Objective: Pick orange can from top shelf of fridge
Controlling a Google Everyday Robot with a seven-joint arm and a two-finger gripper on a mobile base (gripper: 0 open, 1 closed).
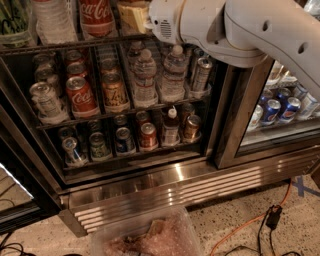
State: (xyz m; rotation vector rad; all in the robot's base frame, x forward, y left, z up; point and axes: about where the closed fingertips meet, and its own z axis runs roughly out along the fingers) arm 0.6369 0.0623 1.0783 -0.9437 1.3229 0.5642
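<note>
The orange can [114, 90], coppery gold with a silver lid, stands in the open fridge [150, 187] between a red Coca-Cola can [81, 95] and water bottles [145, 77]. It rests on a wire shelf [125, 111] one level below the uppermost shelf in view [60, 46]. My white arm [260, 30] reaches in from the upper right. My gripper [150, 22] is at the uppermost shelf's front, above and to the right of the orange can, its yellowish fingers showing left of the wrist.
The uppermost shelf holds a Coca-Cola bottle [96, 16] and clear bottles [52, 20]. The bottom shelf holds several cans [148, 135]. A shut glass door [280, 110] with blue cans is at right. A plastic bin [150, 235] and an orange cable [250, 220] lie on the floor.
</note>
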